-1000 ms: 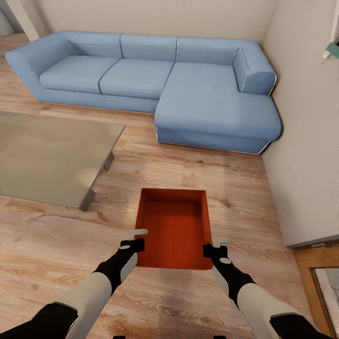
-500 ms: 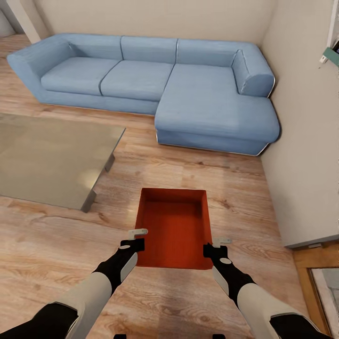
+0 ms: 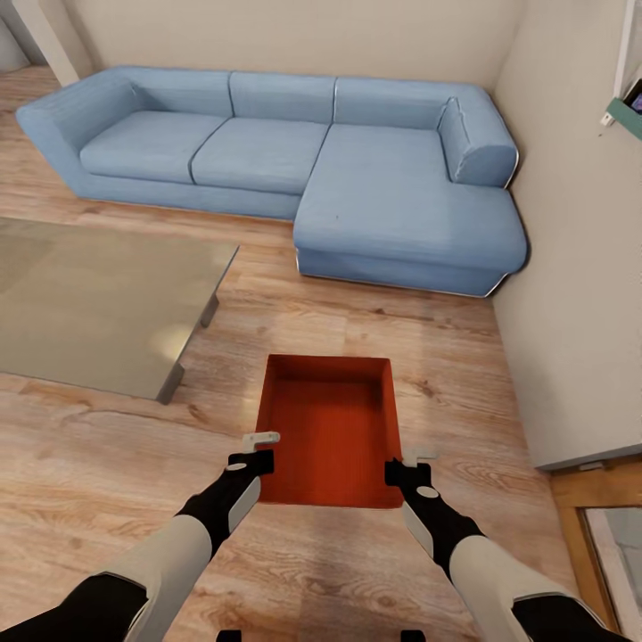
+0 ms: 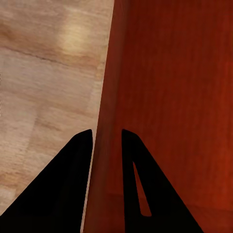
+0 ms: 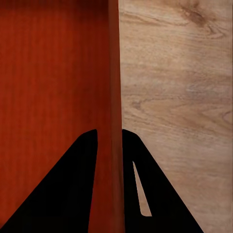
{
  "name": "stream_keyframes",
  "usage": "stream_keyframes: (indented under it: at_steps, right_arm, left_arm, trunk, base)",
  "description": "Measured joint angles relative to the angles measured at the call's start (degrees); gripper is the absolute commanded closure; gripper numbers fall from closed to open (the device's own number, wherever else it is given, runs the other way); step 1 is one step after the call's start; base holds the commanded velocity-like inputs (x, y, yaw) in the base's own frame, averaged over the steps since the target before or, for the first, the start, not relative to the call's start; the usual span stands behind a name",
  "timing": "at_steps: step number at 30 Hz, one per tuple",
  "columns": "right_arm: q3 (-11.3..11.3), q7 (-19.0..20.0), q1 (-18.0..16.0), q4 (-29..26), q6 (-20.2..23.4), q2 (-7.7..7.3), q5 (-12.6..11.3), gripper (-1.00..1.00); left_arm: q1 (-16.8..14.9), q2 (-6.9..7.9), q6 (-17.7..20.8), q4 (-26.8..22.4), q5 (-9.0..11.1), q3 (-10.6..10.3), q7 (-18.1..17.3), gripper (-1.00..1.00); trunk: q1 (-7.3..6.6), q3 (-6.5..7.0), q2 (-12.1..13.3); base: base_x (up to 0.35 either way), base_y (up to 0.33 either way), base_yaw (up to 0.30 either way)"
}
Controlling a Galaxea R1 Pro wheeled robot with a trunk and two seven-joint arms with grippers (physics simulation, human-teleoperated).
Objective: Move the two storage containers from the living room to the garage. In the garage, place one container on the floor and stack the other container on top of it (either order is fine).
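Container [image 3: 330,428] (red-orange, open-topped) hangs between both tools: left tool [image 3: 257,450] clenches its left wall, right tool [image 3: 408,466] its right wall.

Left end effector [image 4: 107,160] seen along its two black fingers [image 4: 68,189], which straddle one straight wall of the red-orange container [image 4: 174,97]. One finger lies outside the wall, over the floor; the other lies inside the box, and it has a narrow slot through which the red interior shows. Both fingers sit close against the thin wall. Light wood-plank floor [image 4: 48,73] runs beside the container, with a pale glare patch on it.
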Motion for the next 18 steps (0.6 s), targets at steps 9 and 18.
stream_keyframes:
  at_steps: [9,18]
  right_arm:
    - [0.02,-0.04,0.01,-1.70,-0.14,-0.11,0.03,1.00]
    - [0.00,-0.04,0.01,-1.81,-0.09,-0.12,0.06,1.00]
  left_arm:
    - [0.00,0.05,-0.05,-1.79,-0.17,-0.10,0.27,1.00]
    - [0.00,0.05,-0.03,-1.88,-0.23,-0.08,0.27,1.00]
  trunk:
    - [-1.98,1.62,3.61]
    - [-3.96,3.23,7.22]
  base:
    - [0.000,0.000,0.000]
    - [0.000,0.000,0.000]
